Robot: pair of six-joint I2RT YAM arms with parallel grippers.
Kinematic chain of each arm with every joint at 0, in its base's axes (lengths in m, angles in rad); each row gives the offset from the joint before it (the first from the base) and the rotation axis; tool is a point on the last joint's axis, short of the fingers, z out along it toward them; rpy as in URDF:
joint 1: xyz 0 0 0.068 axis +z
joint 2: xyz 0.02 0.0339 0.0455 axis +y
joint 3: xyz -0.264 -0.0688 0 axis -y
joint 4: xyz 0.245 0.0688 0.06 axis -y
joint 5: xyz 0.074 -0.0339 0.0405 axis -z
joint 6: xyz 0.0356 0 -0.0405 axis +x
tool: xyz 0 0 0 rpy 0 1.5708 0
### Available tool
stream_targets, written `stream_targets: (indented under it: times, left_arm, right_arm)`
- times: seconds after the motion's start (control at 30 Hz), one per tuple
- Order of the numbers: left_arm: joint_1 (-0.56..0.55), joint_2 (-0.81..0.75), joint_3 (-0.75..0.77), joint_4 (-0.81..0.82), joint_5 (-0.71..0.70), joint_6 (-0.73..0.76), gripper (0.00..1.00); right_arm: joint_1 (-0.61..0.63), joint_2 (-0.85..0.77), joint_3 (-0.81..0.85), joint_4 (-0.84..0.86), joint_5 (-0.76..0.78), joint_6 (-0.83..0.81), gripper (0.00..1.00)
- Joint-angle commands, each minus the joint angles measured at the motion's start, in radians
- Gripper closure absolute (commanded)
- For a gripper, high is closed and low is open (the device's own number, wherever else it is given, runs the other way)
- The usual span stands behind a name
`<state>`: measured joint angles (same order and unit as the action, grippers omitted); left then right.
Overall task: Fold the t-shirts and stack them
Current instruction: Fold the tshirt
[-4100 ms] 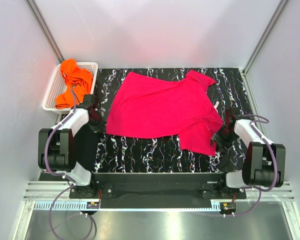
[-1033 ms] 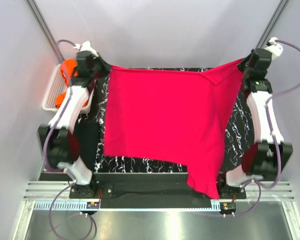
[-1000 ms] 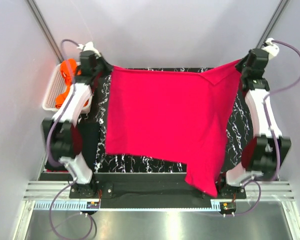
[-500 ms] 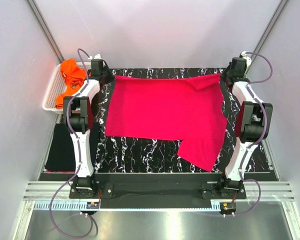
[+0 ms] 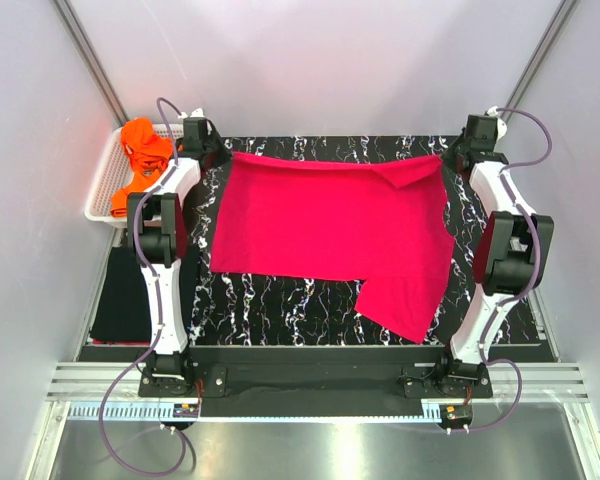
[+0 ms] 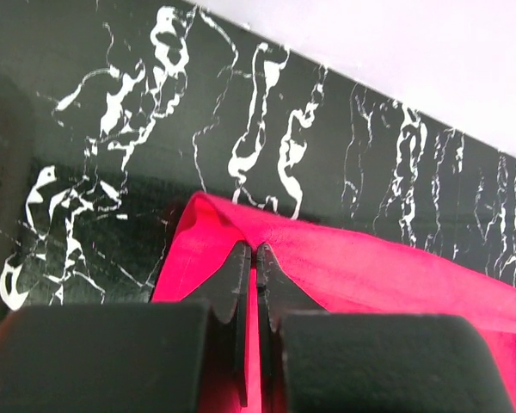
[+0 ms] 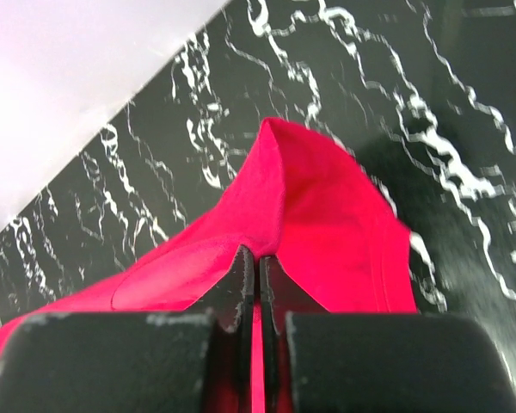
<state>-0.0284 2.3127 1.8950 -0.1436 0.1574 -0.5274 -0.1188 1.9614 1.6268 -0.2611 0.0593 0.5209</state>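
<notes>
A hot pink t-shirt (image 5: 330,225) lies spread across the black veined mat (image 5: 280,300), one sleeve pointing toward the near right. My left gripper (image 5: 218,152) is shut on its far left corner; in the left wrist view the pink t-shirt (image 6: 396,275) is pinched between the left gripper's (image 6: 254,249) jaws, low over the mat. My right gripper (image 5: 448,153) is shut on the far right corner; the right wrist view shows the pink t-shirt (image 7: 327,215) folded up into the right gripper (image 7: 258,253). Orange t-shirts (image 5: 142,160) fill the basket. A black folded t-shirt (image 5: 120,295) lies at the near left.
The white lattice basket (image 5: 104,185) stands at the far left beside the mat. Both arms stretch out along the mat's left and right sides. White walls and metal posts close in the back and sides.
Both grippers have risen and moved to the mat's far corners, lifting the pink t-shirt's far edge off the mat. The right gripper shifted slightly outward.
</notes>
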Motion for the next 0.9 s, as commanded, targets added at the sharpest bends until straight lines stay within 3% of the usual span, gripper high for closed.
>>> stream_targets:
  times: [0.0, 0.3, 0.87]
  left_arm:
    - [0.007, -0.081, -0.020, -0.042, 0.019, 0.015, 1.00]
    - [0.022, -0.173, -0.161, -0.143, 0.027, 0.024, 1.00]
    - [0.024, -0.216, -0.186, -0.290, 0.039, 0.013, 1.00]
  right_arm:
    - [-0.008, -0.104, -0.030, -0.053, -0.003, 0.031, 1.00]
    - [-0.030, -0.127, -0.047, -0.158, -0.042, 0.028, 1.00]
    - [-0.061, -0.171, -0.125, -0.260, -0.056, -0.021, 1.00]
